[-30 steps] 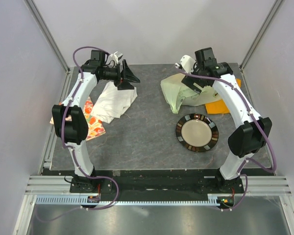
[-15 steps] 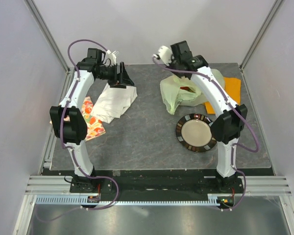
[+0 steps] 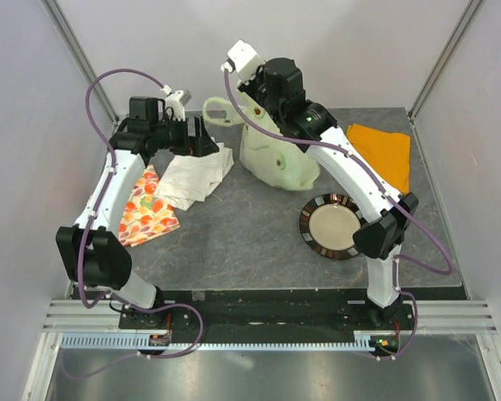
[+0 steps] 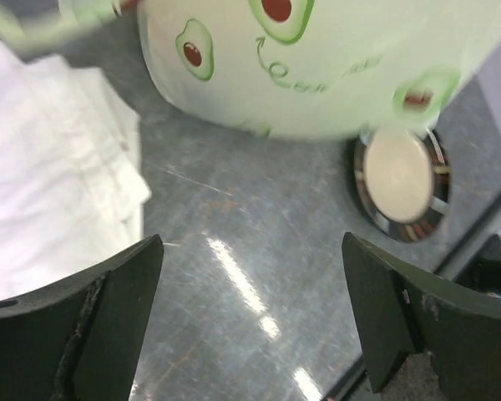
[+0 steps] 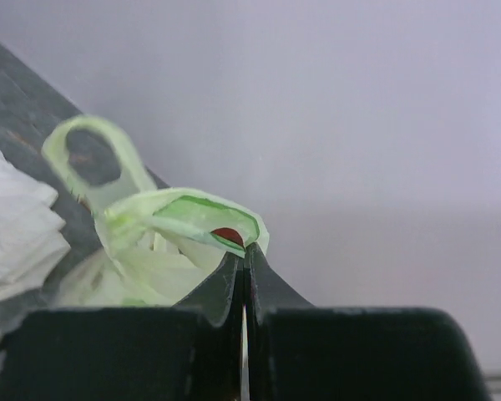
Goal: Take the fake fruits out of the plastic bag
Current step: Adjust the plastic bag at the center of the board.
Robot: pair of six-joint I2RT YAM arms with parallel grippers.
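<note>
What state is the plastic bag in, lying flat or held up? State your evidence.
Held up: the plastic bag bulges tall, its top edge pinched in the shut right gripper.

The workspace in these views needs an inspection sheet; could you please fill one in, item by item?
Surface: dark grey table, with glare streaks in the left wrist view.
Job's things: plastic bag, pale green with an avocado print, held up by its top edge; no fake fruits seen outside it.
Clutter: white cloth, fruit-print cloth, orange cloth, dark-rimmed plate.
Grippers: left gripper open and empty above the table; right gripper shut on the bag.
Cables: purple cables looped along both arms.
Surroundings: pale walls and metal frame rails.
</note>
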